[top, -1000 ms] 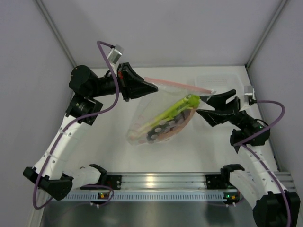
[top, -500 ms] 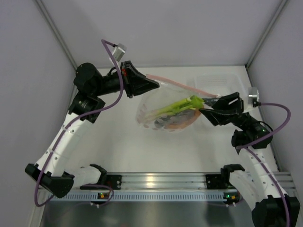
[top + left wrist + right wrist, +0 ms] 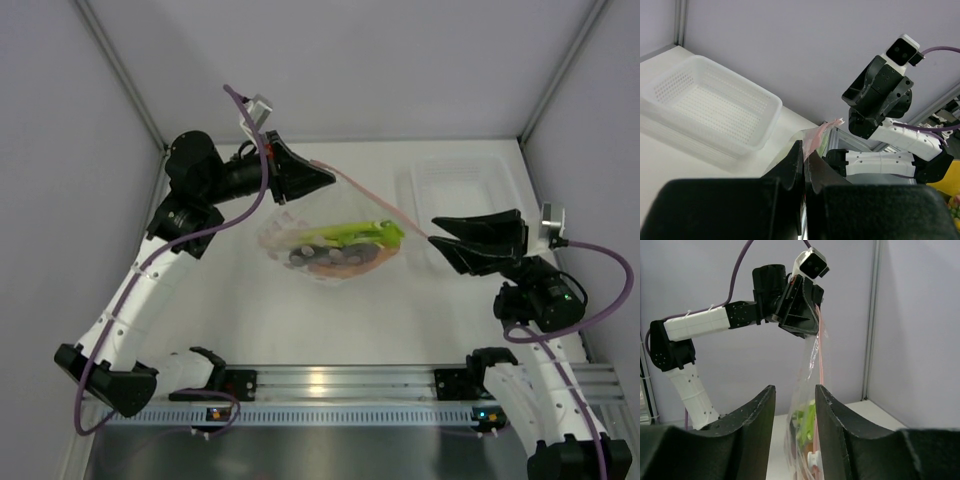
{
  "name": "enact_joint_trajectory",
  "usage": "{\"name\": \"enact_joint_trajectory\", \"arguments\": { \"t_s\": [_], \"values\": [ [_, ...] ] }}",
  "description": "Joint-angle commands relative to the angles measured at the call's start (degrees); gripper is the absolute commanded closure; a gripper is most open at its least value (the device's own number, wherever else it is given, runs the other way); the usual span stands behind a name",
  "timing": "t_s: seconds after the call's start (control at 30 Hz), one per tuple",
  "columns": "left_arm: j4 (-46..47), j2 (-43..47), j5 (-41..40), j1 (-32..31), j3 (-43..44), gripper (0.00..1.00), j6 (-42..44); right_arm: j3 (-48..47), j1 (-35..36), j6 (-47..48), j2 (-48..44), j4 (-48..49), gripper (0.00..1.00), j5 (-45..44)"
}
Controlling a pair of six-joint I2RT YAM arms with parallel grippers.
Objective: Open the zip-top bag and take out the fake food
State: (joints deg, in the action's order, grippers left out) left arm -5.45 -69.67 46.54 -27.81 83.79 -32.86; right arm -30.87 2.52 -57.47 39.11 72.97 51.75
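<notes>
Zip-top bag (image 3: 335,235) is hanging from left claw (image 3: 330,180), pinched tight on zip strip (image 3: 365,190); right claw (image 3: 433,232) is sitting part-open at strip's far end.

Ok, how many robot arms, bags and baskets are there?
Robot arms: 2
Zip-top bag: 1
White basket: 1
Total: 4

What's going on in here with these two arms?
The left pincer is clamped on the pink zip strip of the zip-top bag, holding it up. The fake food is inside it. The right pincer sits at the strip's other end, jaws apart, not clearly gripping.
</notes>
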Motion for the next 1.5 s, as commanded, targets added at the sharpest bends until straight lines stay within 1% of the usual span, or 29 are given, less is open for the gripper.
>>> {"name": "enact_joint_trajectory", "arguments": {
  "t_s": [0.0,0.07,0.1,0.17,0.23,0.27,0.3,0.37,0.47,0.53,0.63,0.73,0.8,0.87,0.9,0.93,0.97,1.0,1.1,1.13,1.3,1.37,1.47],
  "values": [
    [3.1,0.3,-1.7,0.2,1.5,1.0,-0.6,-1.6,-0.9,1.4,0.3,2.0,0.6,0.9],
    [3.6,0.3,-0.2,0.2,1.9,1.0,-0.6,-0.8,-0.9,3.3,0.0,0.4,0.56,0.0],
    [3.7,0.2,0.5,0.1,2.0,1.0,-0.5,-0.2,-0.9,4.2,-0.3,-0.7,0.51,-0.5],
    [3.8,0.3,2.4,0.1,2.7,1.0,0.3,0.3,-0.9,7.6,-1.4,-5.5,0.46,-3.0],
    [3.7,0.5,3.3,0.1,3.0,1.0,1.0,0.6,-0.9,11.1,-2.4,-10.7,0.43,-6.0],
    [3.8,0.6,3.7,0.2,3.1,1.0,1.1,0.7,-0.9,12.3,-3.5,-12.2,0.38,-7.1],
    [3.7,0.7,3.8,0.2,3.2,1.0,1.3,1.1,-0.9,14.7,-4.2,-14.2,0.36,-9.5],
    [3.8,0.6,4.0,0.2,3.6,1.0,1.4,1.4,-0.9,17.3,-6.1,-19.0,0.33,-11.7],
    [4.2,0.3,4.2,0.2,3.8,1.0,1.0,1.5,-0.8,20.8,-7.5,-22.8,0.32,-12.7],
    [4.8,0.1,5.0,0.2,3.7,1.0,0.0,2.2,-0.9,21.1,-7.5,-22.7,0.32,-12.4],
    [8.3,-0.2,6.3,0.2,3.6,1.0,-1.6,3.4,-0.9,21.3,-7.5,-22.8,0.27,-13.0],
    [9.4,-0.6,7.2,0.1,3.7,1.0,-2.5,4.2,-0.9,22.4,-7.8,-24.0,0.24,-14.3],
    [9.3,-0.6,7.1,0.1,3.8,1.0,-2.6,4.7,-0.9,22.4,-7.6,-24.0,0.24,-14.0],
    [9.4,-0.6,7.1,0.2,3.9,1.0,-2.8,5.4,-0.9,20.1,-6.1,-21.7,0.24,-10.7],
    [9.4,-0.4,7.2,0.1,4.0,1.0,-3.0,5.8,-0.9,18.6,-5.5,-17.0,0.25,-9.7],
    [9.5,-0.4,7.2,0.1,3.9,1.0,-3.0,6.4,-0.9,17.0,-3.7,-13.7,0.27,-8.5],
    [9.8,-0.2,7.3,0.2,3.9,1.0,-3.1,7.6,-0.9,12.9,-2.6,-10.3,0.28,-6.6],
    [10.1,-0.3,7.5,0.1,3.8,1.0,-3.6,7.9,-0.9,10.7,-1.5,-3.1,0.29,-6.0],
    [10.7,-0.4,7.9,0.1,3.8,1.0,-4.3,8.5,-0.8,4.0,2.9,5.1,0.31,-5.2],
    [10.8,-0.4,7.9,0.1,3.9,1.0,-4.4,8.5,-0.8,2.6,5.1,9.6,0.32,-5.2],
    [10.8,-0.3,7.9,0.0,4.1,1.0,-4.8,8.2,-0.8,-3.3,9.1,18.3,0.39,-5.3],
    [10.8,-0.2,7.6,0.1,4.0,1.0,-4.8,7.5,-0.7,-5.9,10.6,22.6,0.42,-4.0],
    [10.8,-0.5,7.6,0.0,3.9,1.0,-5.4,6.5,-0.8,-7.7,11.8,24.9,0.44,-3.7]
  ]
}}
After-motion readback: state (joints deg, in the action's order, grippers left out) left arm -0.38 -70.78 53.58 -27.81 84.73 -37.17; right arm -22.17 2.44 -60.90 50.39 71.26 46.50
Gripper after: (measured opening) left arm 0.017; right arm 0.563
